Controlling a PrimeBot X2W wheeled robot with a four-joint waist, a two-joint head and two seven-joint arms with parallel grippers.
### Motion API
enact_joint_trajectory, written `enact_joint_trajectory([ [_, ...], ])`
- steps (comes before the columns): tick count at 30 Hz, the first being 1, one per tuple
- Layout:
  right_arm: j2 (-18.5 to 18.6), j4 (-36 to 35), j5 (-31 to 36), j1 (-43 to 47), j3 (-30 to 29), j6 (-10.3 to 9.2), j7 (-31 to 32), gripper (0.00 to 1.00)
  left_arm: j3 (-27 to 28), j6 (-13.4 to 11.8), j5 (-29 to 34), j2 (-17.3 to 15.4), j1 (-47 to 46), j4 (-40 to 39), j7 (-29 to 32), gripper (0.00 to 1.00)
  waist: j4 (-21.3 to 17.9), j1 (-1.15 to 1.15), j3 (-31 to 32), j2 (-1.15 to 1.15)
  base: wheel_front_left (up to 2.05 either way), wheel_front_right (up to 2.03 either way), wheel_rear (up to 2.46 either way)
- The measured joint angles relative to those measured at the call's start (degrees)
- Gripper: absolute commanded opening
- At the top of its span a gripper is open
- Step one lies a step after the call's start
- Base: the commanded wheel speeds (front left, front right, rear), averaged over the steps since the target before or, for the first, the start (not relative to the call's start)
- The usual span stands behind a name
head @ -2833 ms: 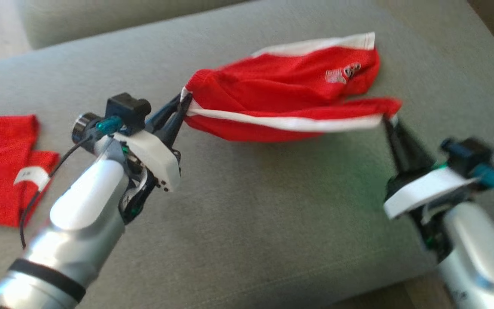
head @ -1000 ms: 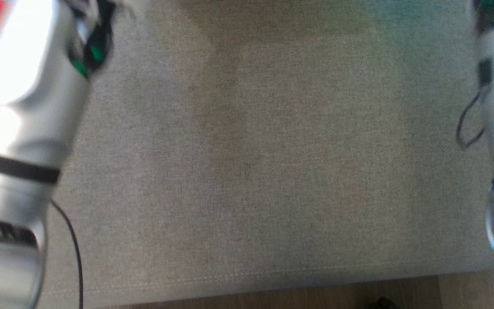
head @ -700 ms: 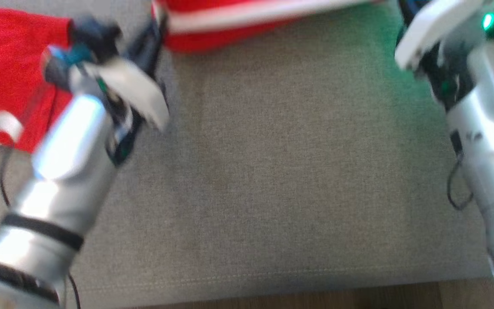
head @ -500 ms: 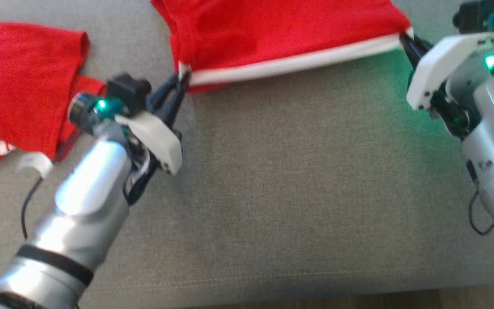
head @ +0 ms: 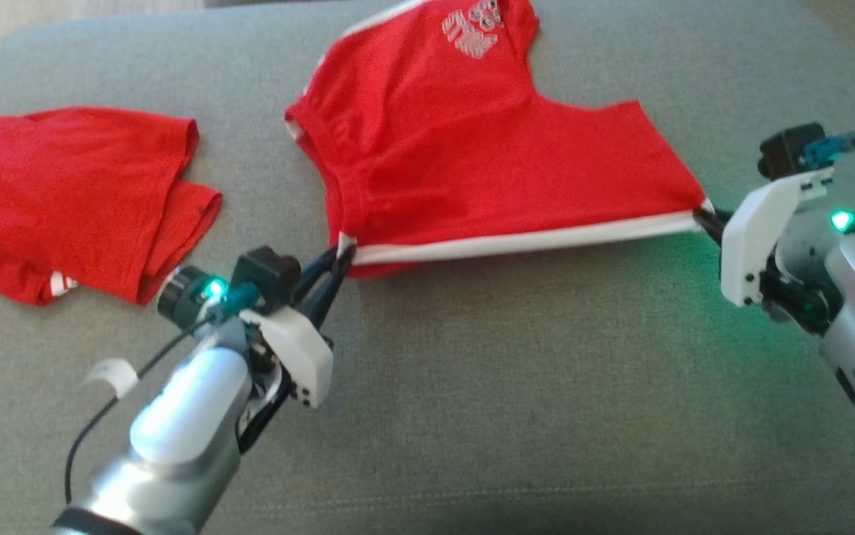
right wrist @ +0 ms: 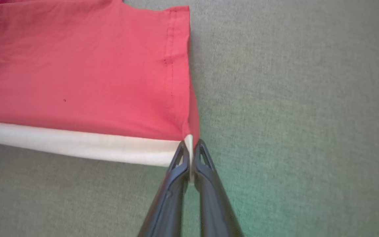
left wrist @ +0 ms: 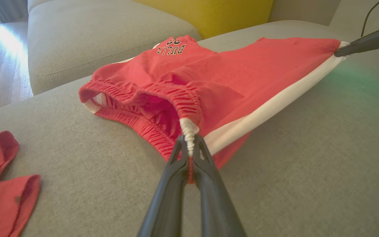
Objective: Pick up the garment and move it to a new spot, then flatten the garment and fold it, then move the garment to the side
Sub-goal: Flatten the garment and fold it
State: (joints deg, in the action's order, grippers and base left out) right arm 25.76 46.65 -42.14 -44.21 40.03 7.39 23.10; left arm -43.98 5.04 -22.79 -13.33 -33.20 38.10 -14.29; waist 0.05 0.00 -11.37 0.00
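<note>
Stretching taut between both end effectors, the red garment (head: 472,156) rested its far part on the grey sofa cushion (head: 517,386); the left end effector (head: 341,256) was clamped shut on the waistband corner beside the white side stripe (head: 517,241); the right end effector (head: 704,218) pinched the stripe's hem corner; a second red garment (head: 63,193) lay apart, further left.

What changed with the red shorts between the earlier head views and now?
The red shorts, earlier bunched and sagging between the tools, now lie spread across the grey cushion, white stripe stretched taut. Nothing was let go: the left tool stays shut on the waistband end, the right tool on the hem corner. The other red garment stays at the left.
</note>
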Motion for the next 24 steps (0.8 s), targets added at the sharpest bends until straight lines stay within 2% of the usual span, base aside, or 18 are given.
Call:
enact_joint_trajectory([
  [13, 7.4, -7.4, -9.3, 7.8, 5.1, 0.16, 8.8, 0.00, -1.9, 0.5, 0.4, 0.4, 8.9, -1.9, 0.0, 0.00, 0.1, 0.00, 5.7, 0.00, 0.00, 0.00, 0.00],
  [19, 11.9, -12.5, -14.4, 13.4, 7.2, 0.16, 16.4, 0.00, -4.4, 1.5, -0.8, -0.2, 14.9, -3.7, 0.4, 0.00, 0.0, 0.00, 9.4, 0.00, 0.00, 0.00, 0.00],
  [24, 16.0, -16.9, -17.4, 18.1, 7.5, 0.16, 21.2, 0.00, -6.0, 1.8, -1.7, -1.8, 19.5, -8.5, 2.3, 0.00, 0.0, 0.00, 11.9, 0.00, 0.00, 0.00, 0.00],
])
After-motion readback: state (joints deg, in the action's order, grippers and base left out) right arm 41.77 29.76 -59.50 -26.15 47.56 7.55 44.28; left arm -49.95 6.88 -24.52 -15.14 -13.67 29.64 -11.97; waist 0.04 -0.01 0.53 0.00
